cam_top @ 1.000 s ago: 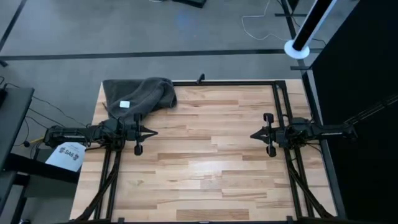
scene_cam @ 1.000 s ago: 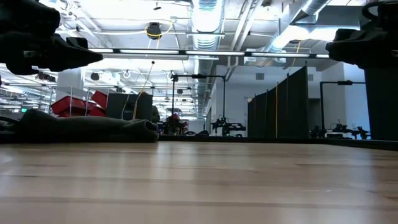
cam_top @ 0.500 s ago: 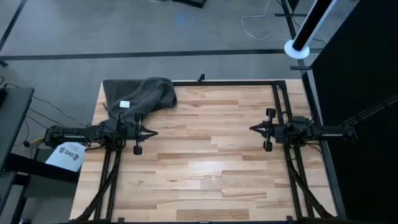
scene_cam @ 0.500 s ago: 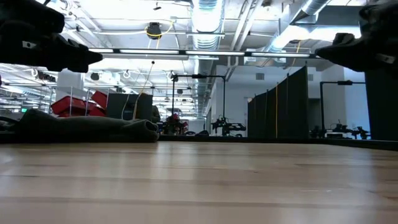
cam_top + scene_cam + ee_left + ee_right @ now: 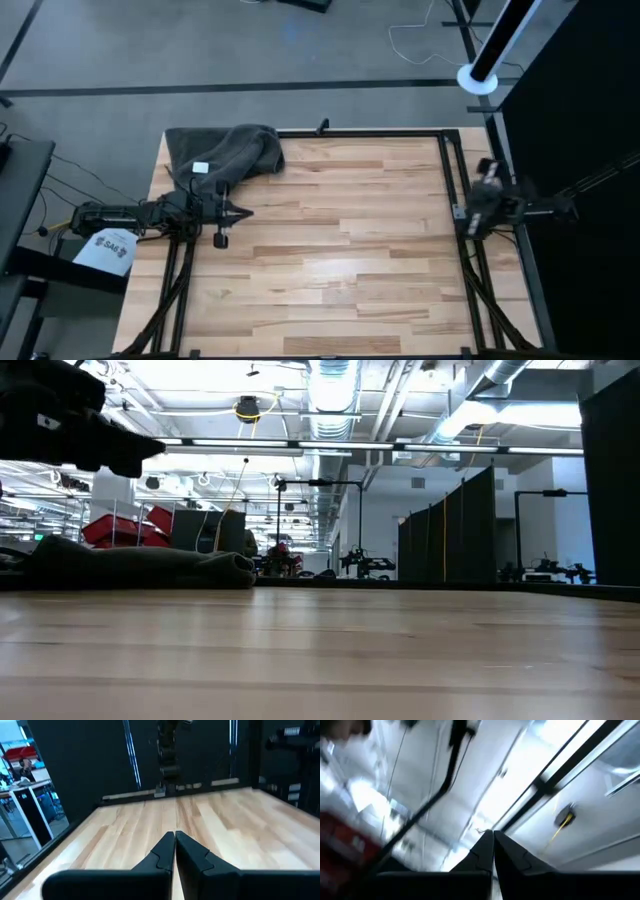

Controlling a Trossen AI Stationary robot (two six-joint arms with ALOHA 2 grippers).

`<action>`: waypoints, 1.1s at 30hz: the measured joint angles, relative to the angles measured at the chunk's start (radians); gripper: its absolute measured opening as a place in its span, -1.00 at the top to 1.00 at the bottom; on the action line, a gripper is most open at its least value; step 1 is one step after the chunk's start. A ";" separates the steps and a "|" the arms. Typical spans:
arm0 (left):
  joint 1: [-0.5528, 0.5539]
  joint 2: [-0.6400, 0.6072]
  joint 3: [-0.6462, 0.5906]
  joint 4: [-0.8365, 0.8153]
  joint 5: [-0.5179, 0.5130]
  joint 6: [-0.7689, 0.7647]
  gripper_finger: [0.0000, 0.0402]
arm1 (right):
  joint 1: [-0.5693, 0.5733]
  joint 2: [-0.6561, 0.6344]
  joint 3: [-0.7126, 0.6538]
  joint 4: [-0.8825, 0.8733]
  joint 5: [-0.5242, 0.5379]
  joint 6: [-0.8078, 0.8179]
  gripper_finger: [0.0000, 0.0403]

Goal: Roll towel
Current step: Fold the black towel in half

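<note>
Since a moment ago the right pincer [image 5: 478,210], fingers together, has swung back to the tabletop's [image 5: 340,250] right edge, tilted ceilingward. Left pincer [image 5: 240,212], also pinched together and empty, waits near the towel [image 5: 225,152], which lies bunched and unrolled in the far-left corner.

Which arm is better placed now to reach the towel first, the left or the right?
The left, probably. The left gripper, shut, hovers right beside the towel in the table's far-left corner. The right gripper, also shut, is pulled back at the table's right edge, pointing up at the ceiling.
</note>
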 joint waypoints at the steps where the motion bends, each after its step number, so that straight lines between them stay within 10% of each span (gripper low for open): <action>1: 0.000 0.000 0.000 0.017 0.000 -0.006 1.00 | 0.004 0.024 0.034 0.016 0.001 0.040 1.00; 19: 0.000 0.000 0.000 0.081 0.000 -0.006 1.00 | -0.239 0.957 0.713 -0.072 0.246 0.564 1.00; 33: 0.000 0.000 0.000 0.076 0.000 -0.006 1.00 | -0.333 1.427 1.006 -0.139 0.240 0.861 1.00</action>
